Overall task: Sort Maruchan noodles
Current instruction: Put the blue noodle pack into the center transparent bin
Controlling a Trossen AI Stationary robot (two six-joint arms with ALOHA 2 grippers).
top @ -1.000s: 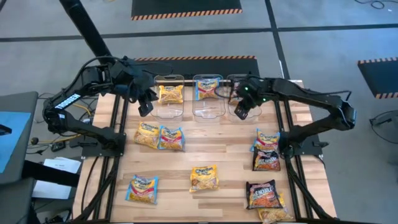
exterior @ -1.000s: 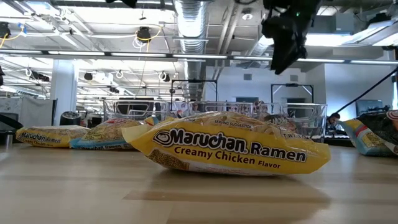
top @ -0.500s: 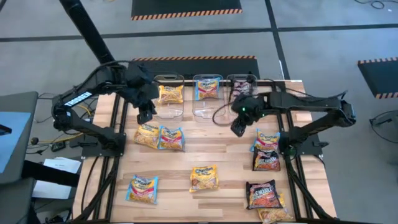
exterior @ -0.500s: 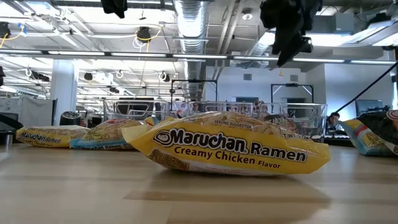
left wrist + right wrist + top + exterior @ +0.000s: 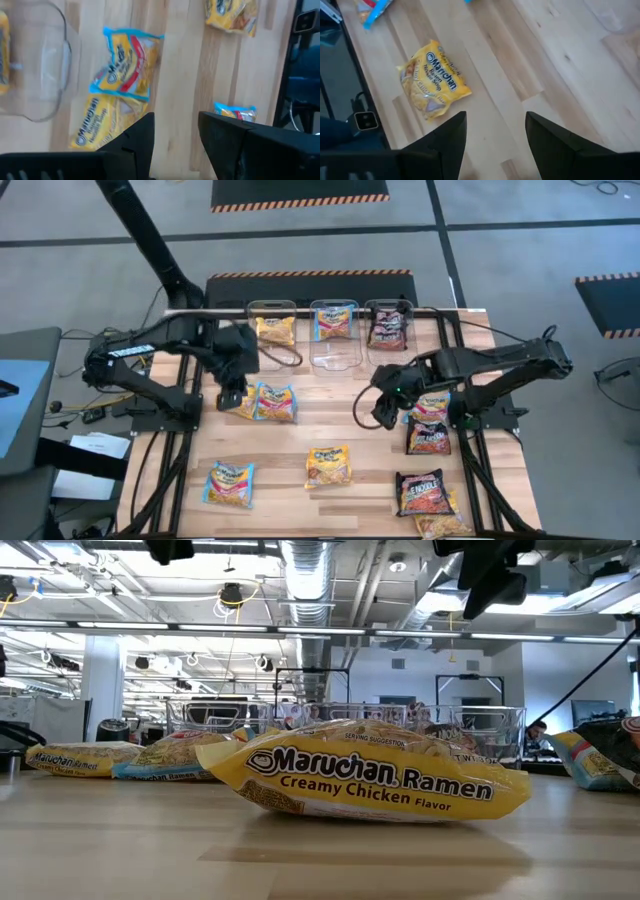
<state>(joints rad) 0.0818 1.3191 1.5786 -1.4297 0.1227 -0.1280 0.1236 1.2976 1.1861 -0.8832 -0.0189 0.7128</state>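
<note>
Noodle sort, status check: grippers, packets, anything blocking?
Left gripper open, empty, over the yellow packet by the bins. Right gripper open, empty, mid-table. Three bins each hold one packet; eight loose on the table. Nothing blocking.

Lying scattered flat across the wooden tabletop: a yellow Creamy Chicken packet (image 5: 328, 466) near the middle front, a blue-edged packet (image 5: 230, 483) at front left, a yellow packet (image 5: 236, 397) touching a blue-and-yellow packet (image 5: 274, 402) toward the left. Stacking at right: a dark packet over a light blue packet (image 5: 431, 403); another dark packet (image 5: 419, 492) overlapping possibly a yellow one. Resting in bins: binned yellow packet (image 5: 274, 330), binned blue packet (image 5: 335, 321), binned dark packet (image 5: 388, 328).
</note>
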